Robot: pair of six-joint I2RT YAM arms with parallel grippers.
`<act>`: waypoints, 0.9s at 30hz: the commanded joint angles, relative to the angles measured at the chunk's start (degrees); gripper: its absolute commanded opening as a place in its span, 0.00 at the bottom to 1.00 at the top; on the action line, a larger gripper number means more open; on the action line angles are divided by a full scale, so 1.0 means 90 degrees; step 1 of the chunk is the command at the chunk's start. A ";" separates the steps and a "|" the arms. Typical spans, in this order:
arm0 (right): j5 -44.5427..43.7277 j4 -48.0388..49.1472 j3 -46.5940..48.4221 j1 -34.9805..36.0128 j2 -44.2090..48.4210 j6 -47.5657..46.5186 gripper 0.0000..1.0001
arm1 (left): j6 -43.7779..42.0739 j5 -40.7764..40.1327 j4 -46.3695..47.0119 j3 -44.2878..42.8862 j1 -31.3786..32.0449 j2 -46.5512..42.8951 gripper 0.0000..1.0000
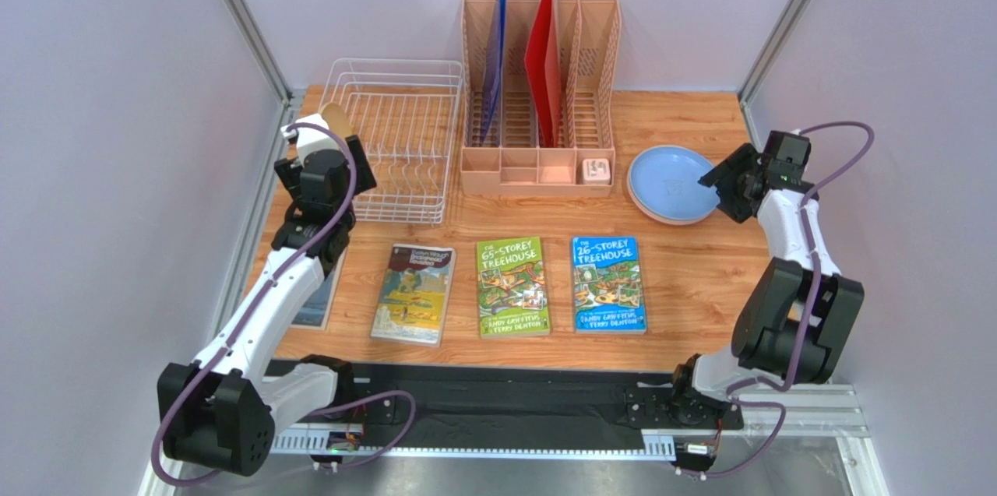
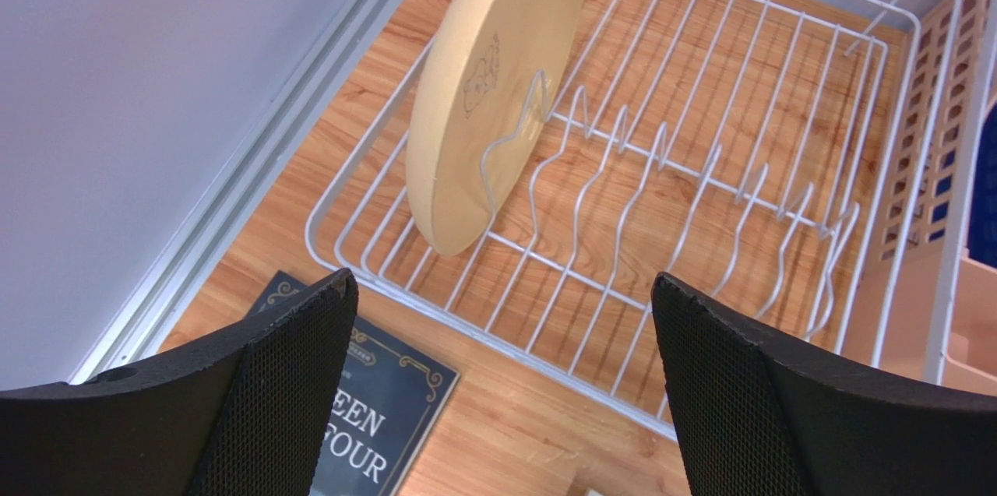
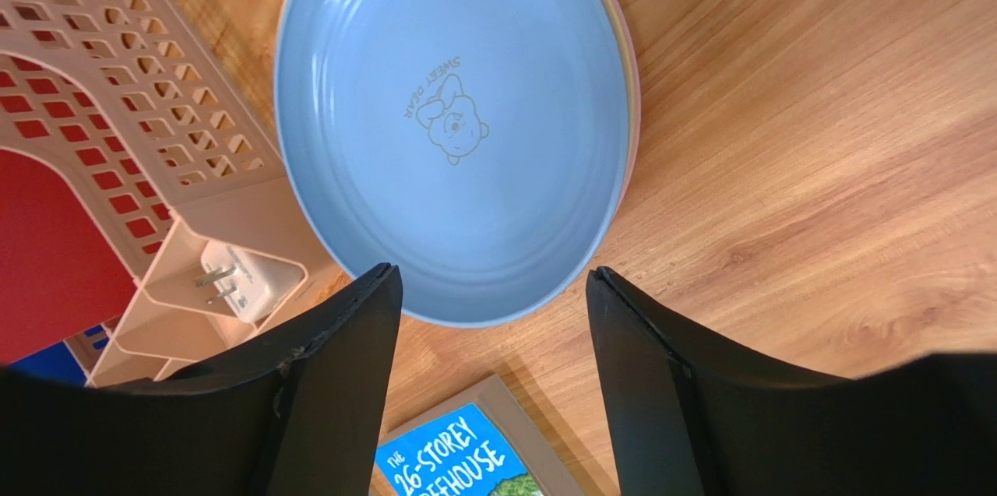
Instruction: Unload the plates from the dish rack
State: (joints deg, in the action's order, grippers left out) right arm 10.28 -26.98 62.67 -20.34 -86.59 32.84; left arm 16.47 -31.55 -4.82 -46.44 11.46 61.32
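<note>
One tan plate stands on edge between the upright wires at the left end of the white dish rack. From above, the plate shows as a thin sliver in the rack. My left gripper hovers open over the rack's near rail, just short of that plate, with nothing between its fingers. At the right, a light blue plate lies flat on a stack of plates, with tan and pink rims peeking out beneath it. My right gripper is open at the stack's right edge and holds nothing.
A peach slotted organizer with upright blue and red sheets stands between the rack and the plate stack, with a white plug in its front tray. Three books lie in a row at the front. A dark book lies under the left arm.
</note>
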 commanded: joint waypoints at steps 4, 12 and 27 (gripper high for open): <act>-0.0343 -0.0205 0.0126 0.0219 0.0851 -0.0270 0.66 | 0.0104 0.0312 0.0466 -0.0465 -0.0686 0.0315 1.00; 0.0185 0.0000 0.0018 0.0414 0.0813 -0.0299 0.66 | -0.0295 0.0127 0.1557 -0.0476 -0.1030 0.1124 0.86; 0.0303 0.0029 0.0038 0.0512 0.0627 -0.0397 0.66 | -0.1195 -0.0214 0.3318 -0.0134 -0.1157 0.2542 0.59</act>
State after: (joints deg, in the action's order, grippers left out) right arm 12.01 -28.45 62.72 -16.03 -80.03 30.13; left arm 8.97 -31.42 17.72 -48.62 1.39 84.16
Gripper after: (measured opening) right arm 0.660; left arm 0.625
